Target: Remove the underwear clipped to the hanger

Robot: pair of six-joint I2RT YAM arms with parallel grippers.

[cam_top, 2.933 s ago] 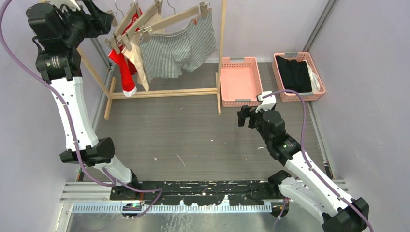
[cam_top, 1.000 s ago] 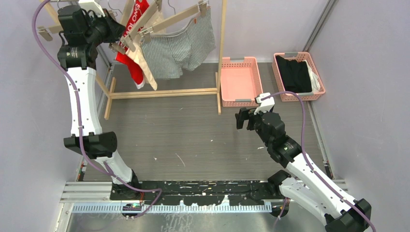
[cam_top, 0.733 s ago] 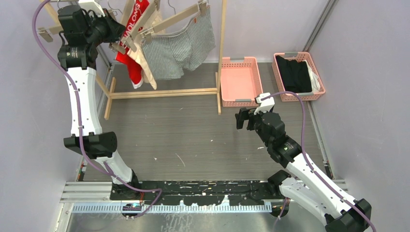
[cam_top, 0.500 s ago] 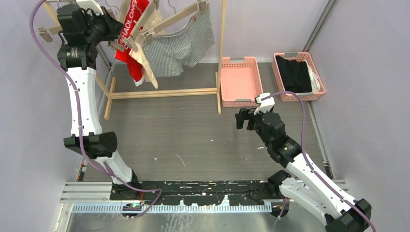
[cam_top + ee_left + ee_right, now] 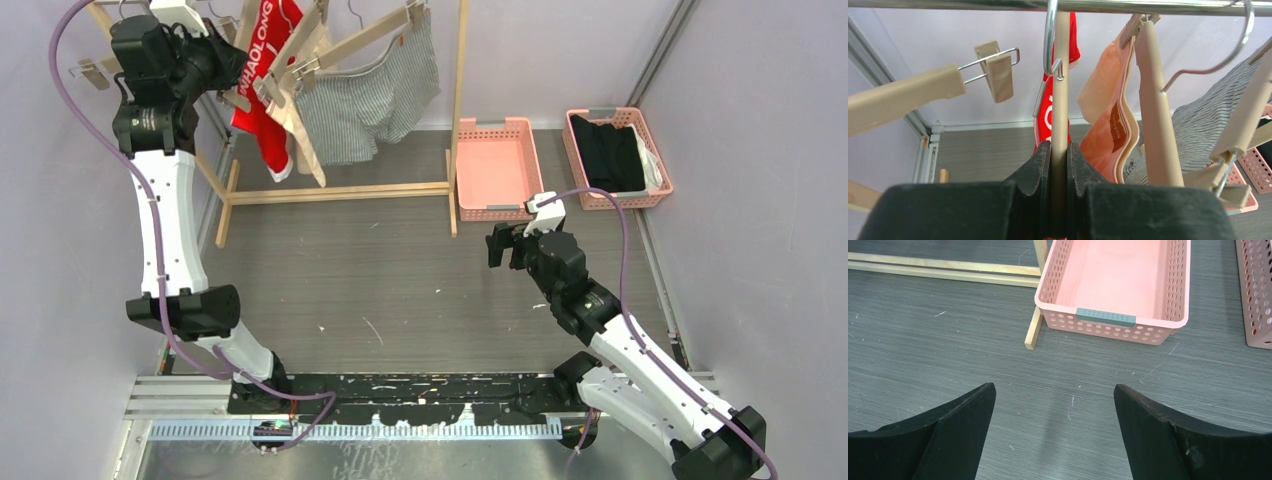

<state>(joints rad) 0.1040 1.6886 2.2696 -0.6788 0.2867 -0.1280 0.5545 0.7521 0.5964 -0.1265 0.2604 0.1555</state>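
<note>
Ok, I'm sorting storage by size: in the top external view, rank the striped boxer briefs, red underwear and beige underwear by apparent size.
1. Striped boxer briefs, clearly largest.
2. Red underwear.
3. Beige underwear, but it hangs edge-on to the camera, so ranking it below the red is unsure.

three underwear pieces [image 5: 365, 100], two pink baskets [image 5: 463, 170]
</note>
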